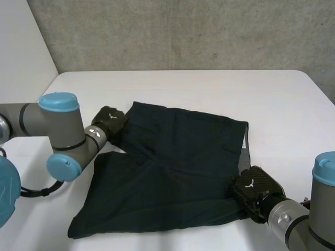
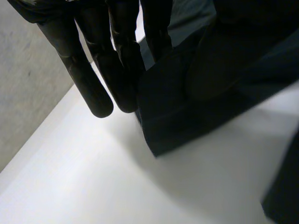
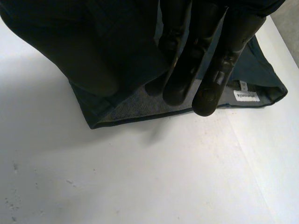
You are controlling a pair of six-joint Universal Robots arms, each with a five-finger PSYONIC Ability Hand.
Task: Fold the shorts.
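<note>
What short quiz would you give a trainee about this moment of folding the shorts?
1. True or false: the shorts hang over the edge of the table.
2. Where on the shorts is the right hand? A the middle; B the near right corner; C the far left corner.
3. Fill in: in the right wrist view, a small white ____ shows on the cloth beside the fingers.
Key: 1 false; 2 B; 3 label.

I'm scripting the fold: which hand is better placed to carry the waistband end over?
Right. The right hand pinches the waistband corner of the shorts; the left hand holds a leg hem at the opposite end.
</note>
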